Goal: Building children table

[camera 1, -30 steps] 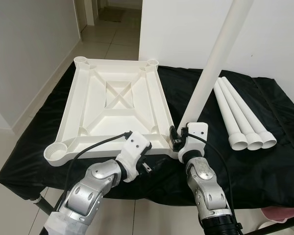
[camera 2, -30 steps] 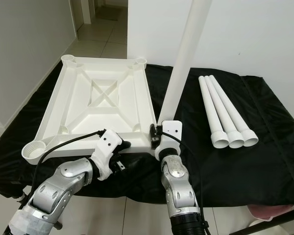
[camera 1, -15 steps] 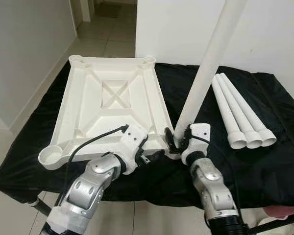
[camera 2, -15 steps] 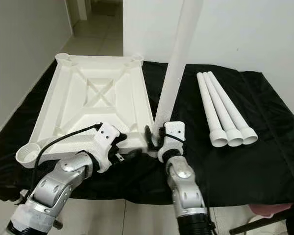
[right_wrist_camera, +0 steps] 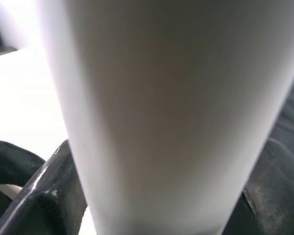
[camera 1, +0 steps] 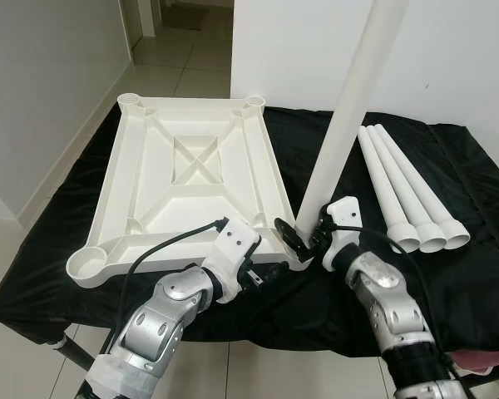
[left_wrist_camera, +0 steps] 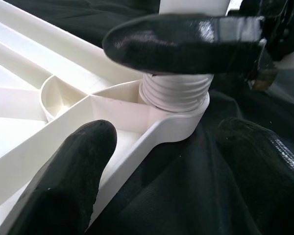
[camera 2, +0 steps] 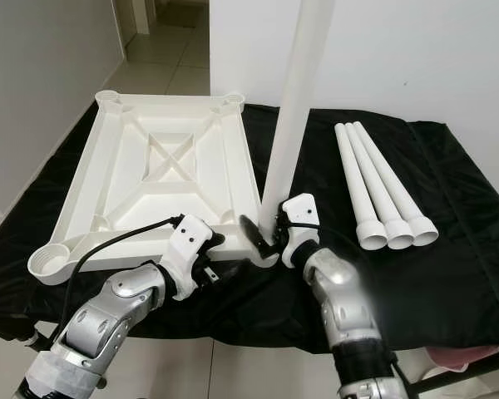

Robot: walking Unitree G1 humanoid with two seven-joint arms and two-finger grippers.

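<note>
A white tabletop (camera 1: 191, 187) lies upside down on the left half of a bench covered with black cloth (camera 1: 474, 274), ribs facing up, with a round socket at each corner; the socket (camera 1: 90, 266) at the near left corner sits open.

The left gripper (camera 1: 270, 270) lies low at the near edge of the tabletop, pointed at its near right corner. Its fingers (left_wrist_camera: 73, 166) are spread wide with nothing between them, one resting by the tabletop's rim and the other over the cloth.

At that near right corner a long white leg (camera 1: 353, 100) stands nearly upright, leaning slightly, its ribbed threaded end (left_wrist_camera: 176, 93) seated in the corner socket. The right gripper (camera 1: 303, 237) is clamped around the leg just above the socket, one finger on each side of the tube.

Further right, three more legs (camera 1: 403, 195) lie side by side, touching, on the cloth near the bench's right edge, with their wider open ends toward the near edge.
</note>
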